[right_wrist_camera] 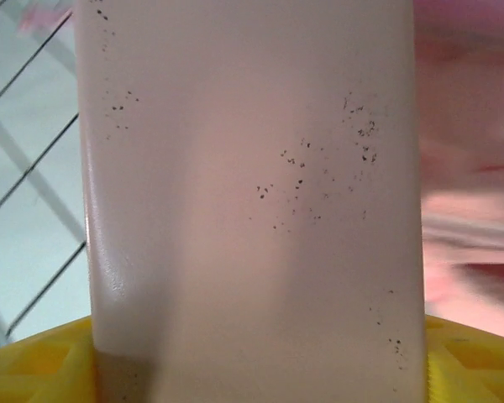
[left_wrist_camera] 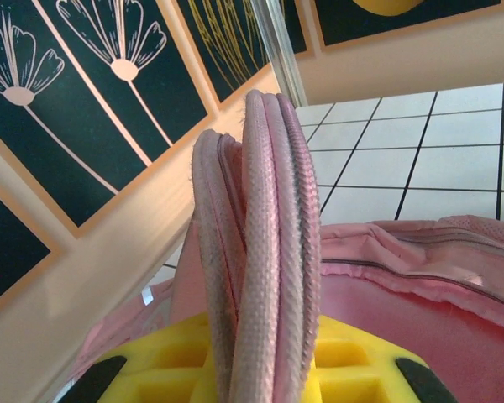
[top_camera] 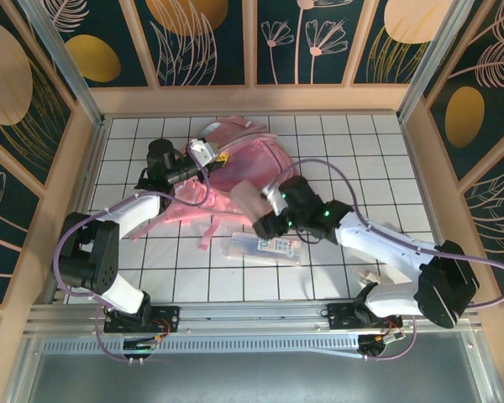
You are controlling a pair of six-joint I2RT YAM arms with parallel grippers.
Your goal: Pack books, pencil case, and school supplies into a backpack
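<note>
My left pincer (top_camera: 205,155) is clamped on the folded zippered edge of the opening at the far-left top of the backpack (top_camera: 244,164), lifting that edge off the table (top_camera: 353,151). My right pincer (top_camera: 267,217) is closed around one end of the salmon-pink pencil case (right_wrist_camera: 252,185), which hangs in the air just at the backpack's near-right side. The main risk I see is the case meeting fabric instead of the mouth. In the left wrist view a zip line (left_wrist_camera: 420,273) runs along the bag, but I cannot tell whether it gapes wide enough, and the soft body may sag shut if the edge grip slips. The case is held at one end only, so a nudge against the rim could pivot it in the pads or knock it loose. The right arm also reaches over the clear packet with blue-green print (top_camera: 265,248), lying flat on the table on the near side of the backpack, and a low pass could sweep it aside. The backpack's interior is hidden from me, so I cannot say what it holds; the case and the packet are both outside it.
</note>
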